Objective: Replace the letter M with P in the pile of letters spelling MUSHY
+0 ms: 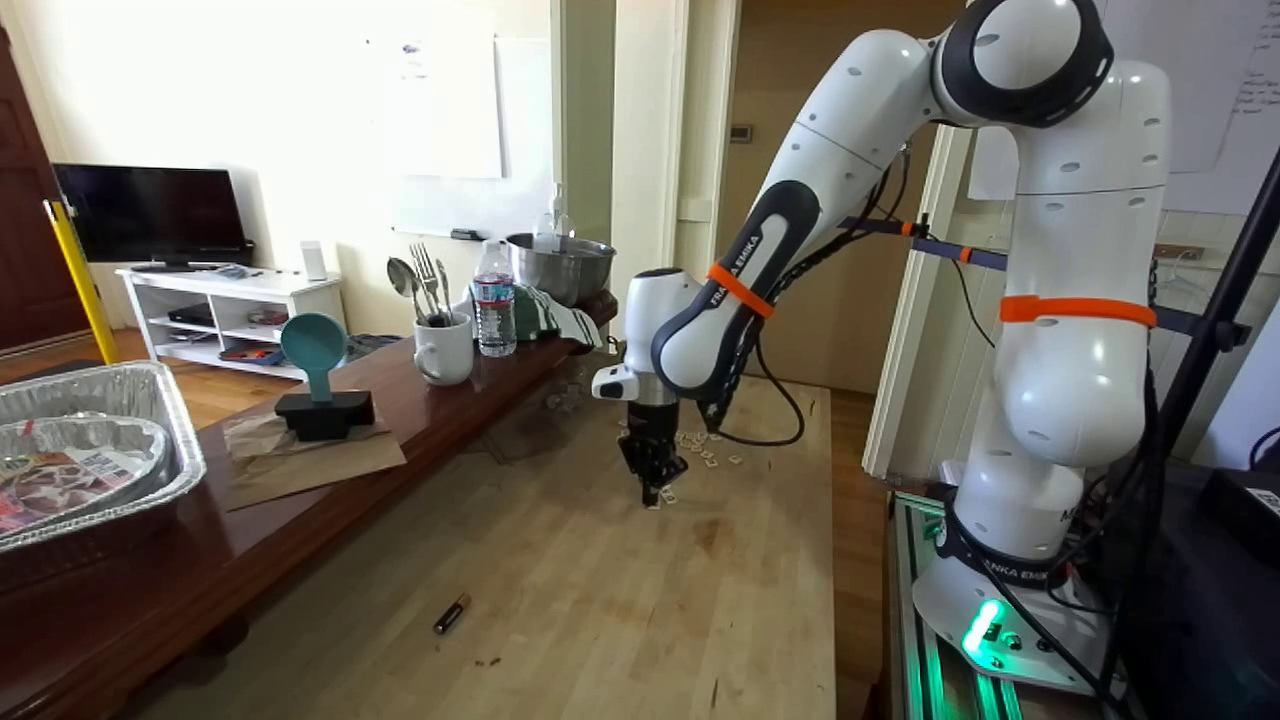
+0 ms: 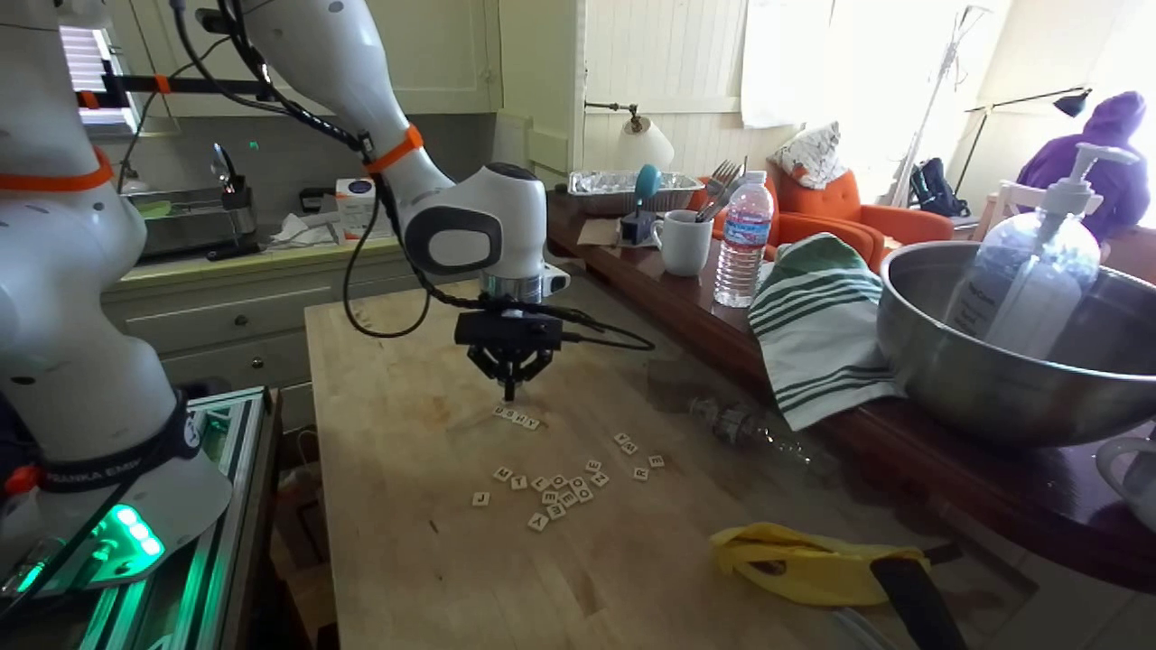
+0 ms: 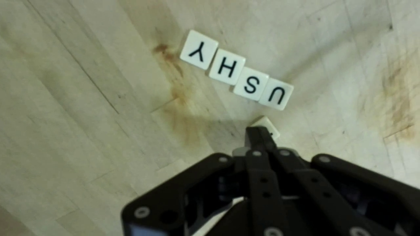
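Observation:
Four pale square tiles lie in a slanted row in the wrist view: U, S, H and Y. The row also shows in an exterior view. My gripper is shut, with its black fingertips together. The tips are over or on another pale tile just beside the U, apart from the row. Its letter is mostly hidden by the fingers. The gripper also shows low over the table in both exterior views. A loose scatter of letter tiles includes an M.
The wooden table also carries a clear plastic bottle and a yellow item. A battery lies on it too. A raised dark ledge holds a mug, bottle and steel bowl.

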